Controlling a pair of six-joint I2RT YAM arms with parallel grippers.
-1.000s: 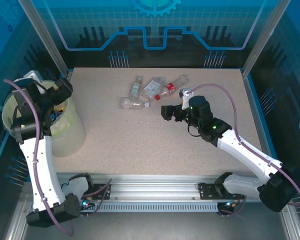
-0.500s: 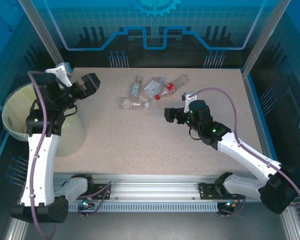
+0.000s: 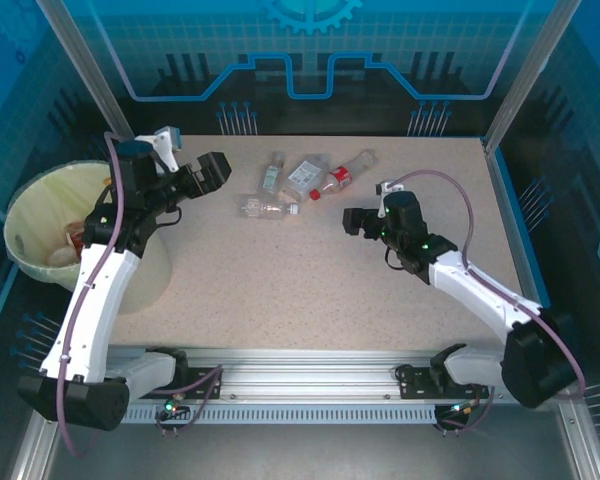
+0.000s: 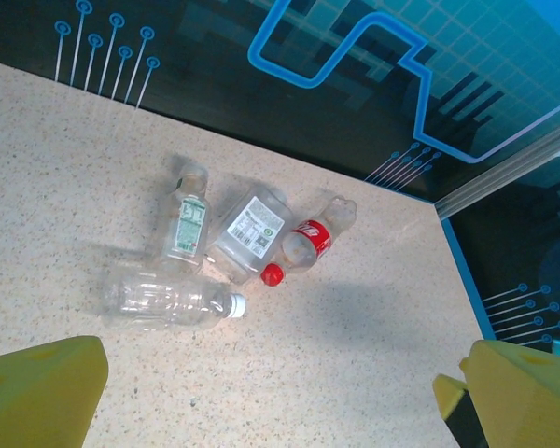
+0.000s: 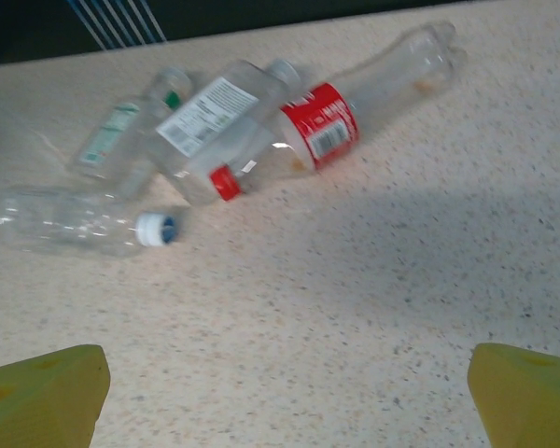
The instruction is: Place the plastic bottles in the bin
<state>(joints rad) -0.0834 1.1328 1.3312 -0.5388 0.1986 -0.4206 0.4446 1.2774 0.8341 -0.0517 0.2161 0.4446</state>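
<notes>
Tabletop [image 3: 310, 280]: speckled beige, with four plastic bottles lying in a cluster at its far centre.

Bin [image 3: 20, 215]: pale yellow-green, with a bag liner, standing at the tabletop's left edge, well apart from the cluster. There are pale and orange shapes at its bottom, too small to identify.

Left arm [image 3: 100, 290]: reaches over the tabletop between bin and cluster. Left jaws spread wide, holding nothing, high above the tabletop and well short of the bottles.

Right arm [image 3: 470, 290]: stretched toward the cluster from the right. Right jaws spread wide, empty, aimed at the bottles and short of contact.

Bottles, all on their sides:
- red-label bottle [image 5: 355, 103], red cap, rightmost of the cluster.
- white-label bottle [image 4: 252, 229], squarish, touching the red-label bottle's cap end.
- clear bottle [image 4: 163, 301], no label, white cap, nearest the arms.
- green-label bottle [image 4: 187, 219], just beside the white-label bottle, on its left.
</notes>
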